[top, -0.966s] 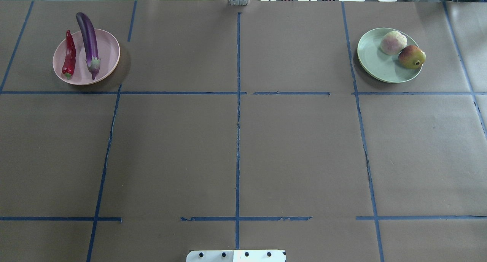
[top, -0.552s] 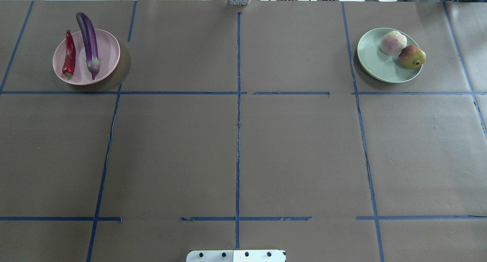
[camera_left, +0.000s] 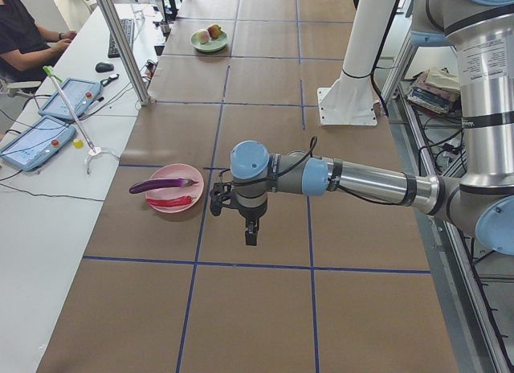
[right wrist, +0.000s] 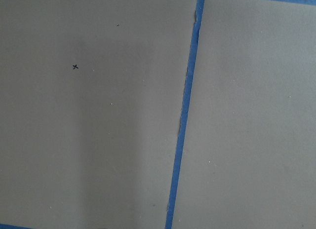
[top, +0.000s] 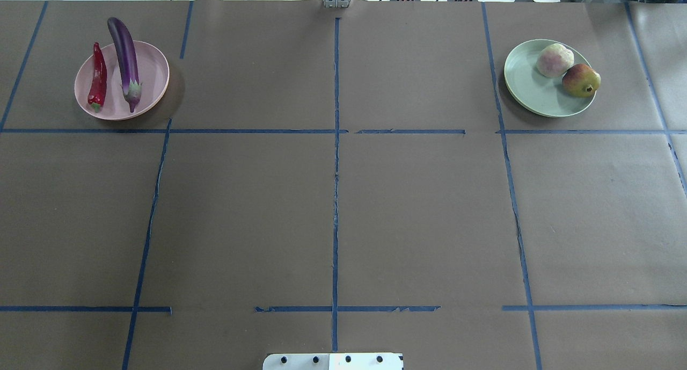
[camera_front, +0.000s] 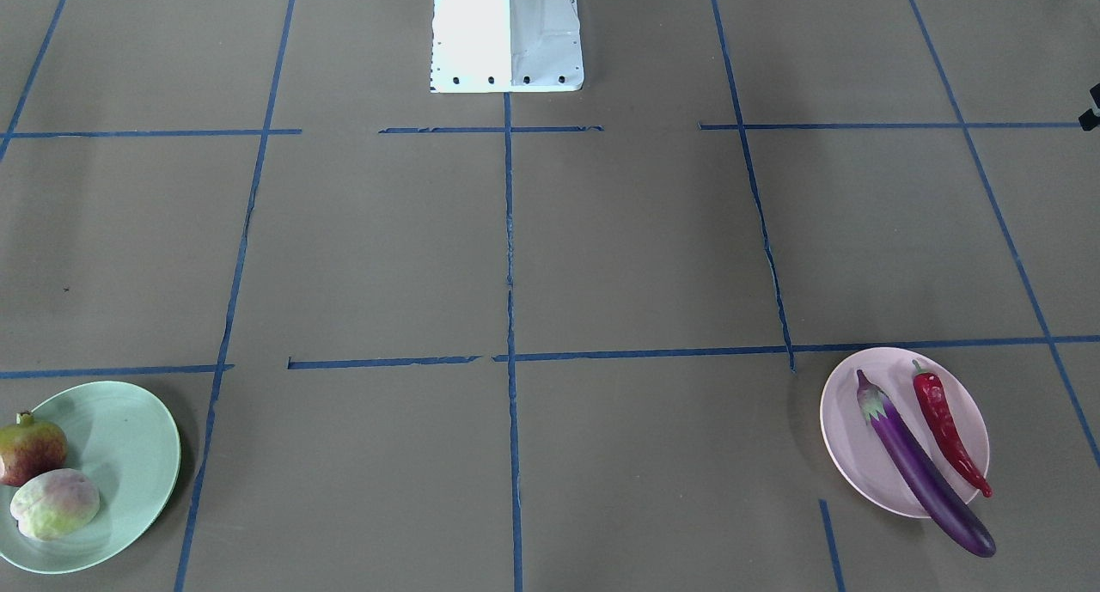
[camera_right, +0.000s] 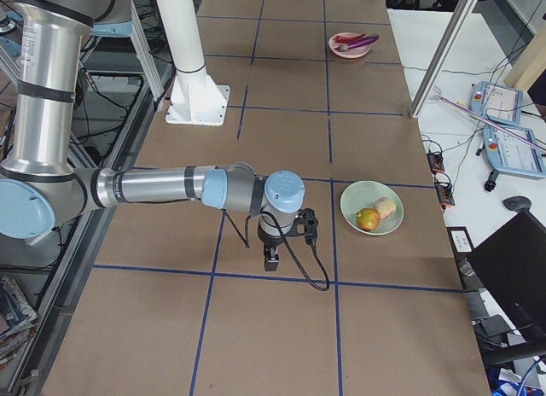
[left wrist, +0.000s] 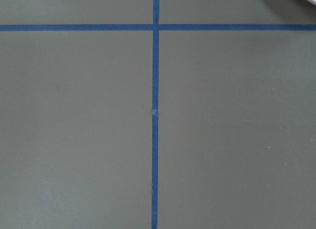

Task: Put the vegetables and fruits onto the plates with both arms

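Note:
The purple eggplant [top: 124, 53] and the red chili [top: 98, 80] lie on the pink plate [top: 153, 69] at the far left; the eggplant's tip overhangs the rim. The dark pomegranate [top: 580, 80] and the pale lumpy fruit [top: 554, 60] sit on the green plate [top: 523, 85] at the far right. My left gripper [camera_left: 250, 236] shows only in the exterior left view, hanging over the table beside the pink plate [camera_left: 181, 174]. My right gripper [camera_right: 271, 261] shows only in the exterior right view, beside the green plate [camera_right: 358, 200]. I cannot tell whether either is open or shut. Both wrist views show only paper and tape, but for the pink plate's rim in the left one.
Brown paper with blue tape lines [top: 335, 198] covers the table. The white base block [top: 333, 361] stands at the near edge. A side bench with tablets [camera_left: 36, 140] and a seated person [camera_left: 24, 35] runs along the far side.

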Robot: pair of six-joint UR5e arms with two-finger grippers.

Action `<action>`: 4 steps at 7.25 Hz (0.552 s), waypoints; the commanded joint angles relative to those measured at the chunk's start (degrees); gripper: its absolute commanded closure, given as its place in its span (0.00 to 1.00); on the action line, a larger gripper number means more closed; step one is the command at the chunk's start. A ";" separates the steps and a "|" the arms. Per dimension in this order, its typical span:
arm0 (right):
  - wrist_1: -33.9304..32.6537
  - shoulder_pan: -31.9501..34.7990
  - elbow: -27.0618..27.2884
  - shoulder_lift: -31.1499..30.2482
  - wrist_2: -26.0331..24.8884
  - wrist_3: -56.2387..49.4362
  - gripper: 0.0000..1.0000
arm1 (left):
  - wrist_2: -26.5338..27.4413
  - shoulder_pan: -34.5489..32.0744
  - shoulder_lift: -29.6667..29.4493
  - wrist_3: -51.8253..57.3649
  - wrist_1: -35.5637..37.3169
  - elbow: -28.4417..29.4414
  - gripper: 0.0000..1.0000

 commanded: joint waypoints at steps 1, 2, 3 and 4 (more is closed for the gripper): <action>0.01 0.01 -0.06 -0.29 0.83 -0.03 0.00 | 0.03 0.14 0.35 0.00 0.07 0.22 0.00; 0.01 0.01 0.20 -0.21 0.83 -0.12 0.00 | 0.03 0.14 0.35 -0.09 -0.02 0.31 0.00; 0.01 0.01 0.11 0.14 0.83 -0.12 0.00 | 0.03 0.14 0.35 -0.09 -0.02 0.40 0.00; 0.01 -0.07 0.20 0.23 0.83 -0.12 0.00 | 0.12 0.14 0.35 -0.09 -0.02 0.66 0.00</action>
